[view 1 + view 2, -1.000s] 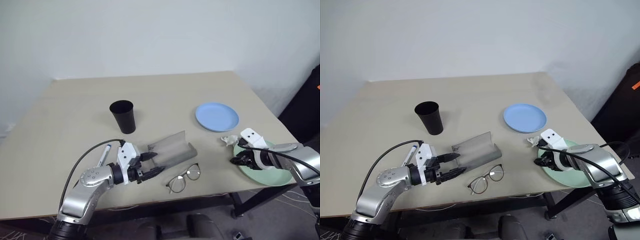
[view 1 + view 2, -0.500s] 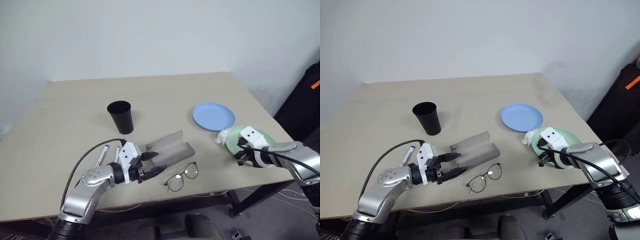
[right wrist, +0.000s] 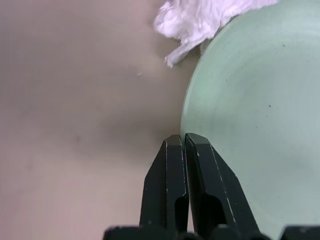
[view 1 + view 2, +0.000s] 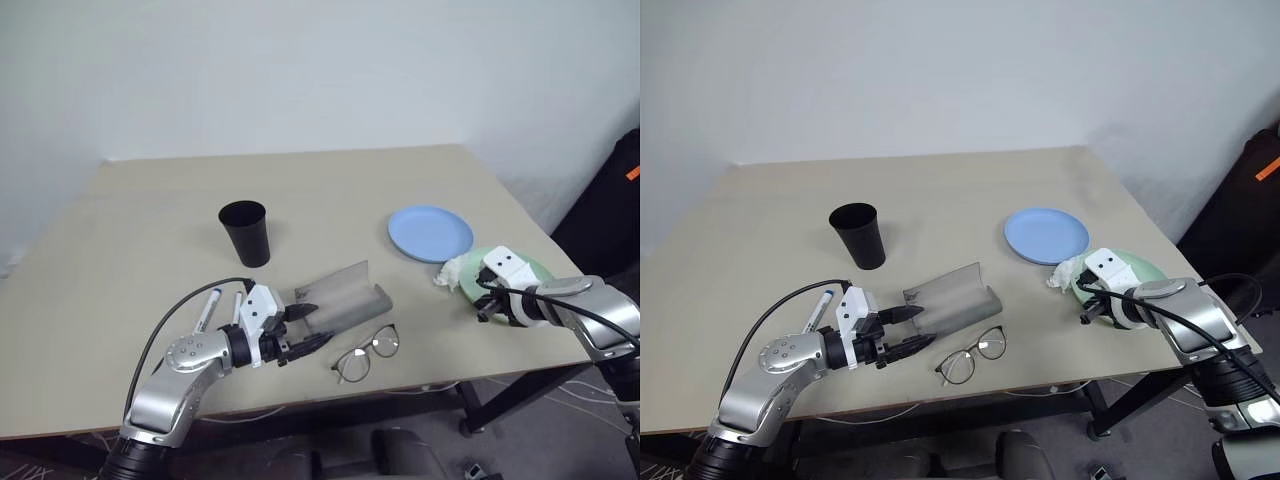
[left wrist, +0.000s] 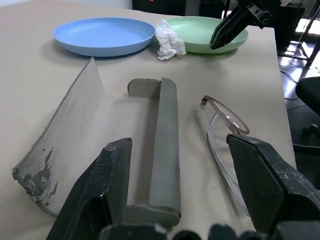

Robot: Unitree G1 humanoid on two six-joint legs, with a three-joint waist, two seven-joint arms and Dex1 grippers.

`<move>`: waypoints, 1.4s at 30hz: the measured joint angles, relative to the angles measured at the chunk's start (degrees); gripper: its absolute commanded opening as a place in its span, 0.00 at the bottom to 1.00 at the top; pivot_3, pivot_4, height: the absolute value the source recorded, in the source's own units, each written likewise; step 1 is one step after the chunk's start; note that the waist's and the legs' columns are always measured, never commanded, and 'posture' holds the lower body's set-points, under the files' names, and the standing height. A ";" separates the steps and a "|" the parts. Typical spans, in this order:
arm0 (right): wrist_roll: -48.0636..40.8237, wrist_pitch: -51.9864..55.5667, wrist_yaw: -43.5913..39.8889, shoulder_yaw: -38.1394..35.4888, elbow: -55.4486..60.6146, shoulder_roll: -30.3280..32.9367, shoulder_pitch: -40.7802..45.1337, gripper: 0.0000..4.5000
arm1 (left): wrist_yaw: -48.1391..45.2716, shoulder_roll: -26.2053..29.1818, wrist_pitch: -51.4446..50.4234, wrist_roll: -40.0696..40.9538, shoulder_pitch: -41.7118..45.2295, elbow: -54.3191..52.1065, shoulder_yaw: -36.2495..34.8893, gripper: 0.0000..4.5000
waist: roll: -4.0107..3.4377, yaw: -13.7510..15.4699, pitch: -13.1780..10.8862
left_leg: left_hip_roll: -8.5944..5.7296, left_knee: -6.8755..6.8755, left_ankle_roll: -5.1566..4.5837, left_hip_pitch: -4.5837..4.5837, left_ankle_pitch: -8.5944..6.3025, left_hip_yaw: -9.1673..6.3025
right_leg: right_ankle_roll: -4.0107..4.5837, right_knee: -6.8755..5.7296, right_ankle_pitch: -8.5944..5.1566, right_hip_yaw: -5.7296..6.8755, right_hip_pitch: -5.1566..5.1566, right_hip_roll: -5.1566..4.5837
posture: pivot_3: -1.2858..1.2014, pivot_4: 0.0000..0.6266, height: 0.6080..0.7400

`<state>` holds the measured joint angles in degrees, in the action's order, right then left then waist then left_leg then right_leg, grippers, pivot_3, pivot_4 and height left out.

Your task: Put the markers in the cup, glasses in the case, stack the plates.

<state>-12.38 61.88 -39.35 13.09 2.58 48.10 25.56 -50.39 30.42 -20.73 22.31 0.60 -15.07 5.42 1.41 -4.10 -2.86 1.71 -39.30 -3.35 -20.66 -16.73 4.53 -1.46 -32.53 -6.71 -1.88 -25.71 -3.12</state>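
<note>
Covering part of the green plate [image 4: 535,272], the right end effector [image 4: 483,315] perhaps touches it.

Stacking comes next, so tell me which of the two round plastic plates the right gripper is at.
The mint green plate: the shut right gripper sits at its near-left rim, beside the crumpled white paper. The light blue plate lies farther back, untouched.

You could see little of the mint green plate [image 4: 530,272]: the right arm covered its near side, and crumpled white paper [image 4: 452,271] overlapped its left rim. The marker [image 4: 207,311], at lower left, lay partly behind the left arm. The glasses [image 5: 225,131] ran behind a finger [image 5: 267,187].
</note>
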 measured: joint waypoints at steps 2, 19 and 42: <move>0.96 -0.12 0.80 -0.08 -1.52 -0.03 0.60 0.00 | 0.00 0.00 0.03 -0.05 0.00 0.02 0.02 0.71 | 0.00 0.01 0.00 | -0.04 0.00 0.00 -0.03 0.00 0.00 | 0.00 -0.01 0.00 0.00 -0.04 -0.02 | 0.52 0.00 1.00; 3.75 -3.39 2.22 -0.46 -8.13 -0.12 4.44 0.00 | 0.23 -0.56 0.06 -0.73 0.09 0.10 0.11 0.71 | -0.04 -0.01 0.01 | -0.34 0.24 -0.13 -0.32 0.05 -0.08 | 0.02 -0.25 0.01 -0.06 -0.54 0.20 | 0.52 0.00 1.00; 9.07 -40.75 -2.04 -1.88 -25.16 -7.62 16.66 0.00 | 1.19 -3.43 -0.02 -0.94 4.29 2.01 -0.04 0.71 | -0.11 -0.07 0.03 | -0.38 0.16 -0.17 -0.23 0.07 -0.09 | 0.04 -0.31 0.02 -0.15 -0.41 0.30 | 0.52 0.00 1.00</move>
<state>-3.30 21.13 -41.39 11.20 -22.59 40.49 42.22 -49.20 26.98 -20.75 21.37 4.90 -13.05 5.37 1.30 -4.17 -2.84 1.33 -39.14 -3.52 -20.89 -16.66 4.45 -1.42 -32.84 -6.68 -2.03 -26.11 -2.83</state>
